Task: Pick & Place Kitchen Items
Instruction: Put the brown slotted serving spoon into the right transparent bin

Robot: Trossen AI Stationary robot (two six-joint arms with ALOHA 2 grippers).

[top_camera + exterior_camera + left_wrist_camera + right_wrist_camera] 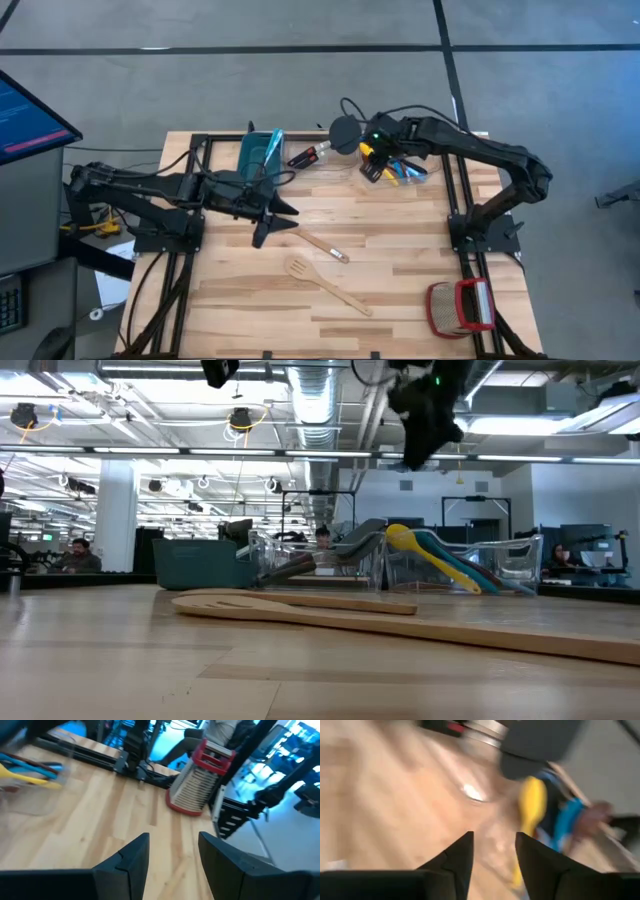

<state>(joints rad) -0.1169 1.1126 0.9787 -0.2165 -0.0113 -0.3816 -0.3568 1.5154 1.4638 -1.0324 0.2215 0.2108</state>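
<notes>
- So, nearest the front edge: wooden slotted spoon [326, 284] flat on the table [400, 300], head toward the left arm's side, handle running toward the right arm's side; in the low view it is the long pale shape [400, 618] across the foreground.
- Just behind it, a shorter wooden utensil [322, 245] with a dark tip, also flat, near the slotted spoon but not touching.
- Red-trimmed metal box grater in the near corner on the right arm's side, well apart from both spoons; also seen in the left wrist view [196, 782].
- Left gripper [281, 222] mid-table, above the wood, just beside the shorter utensil's head end; fingers [130, 860] clearly parted, nothing between them, only bare tabletop showing in the gap.
- Farther back: teal bin [258, 152] at the far edge on the left arm's side, blue-handled item inside.
- Beside it, a clear container [450, 565] holding the rest of the utensils: yellow spoon [420, 550], blue ones, black spatulas; a red-and-black handle [308, 155] pokes out toward the bin.
- Right gripper [372, 166] over that clear container, above the yellow and blue spoons [400, 170]; fingers [455, 860] apart, nothing gripped; wrist view blurred, yellow spoon [532, 802] just ahead of the tips.
- People visible far back in the room, low view.
</notes>
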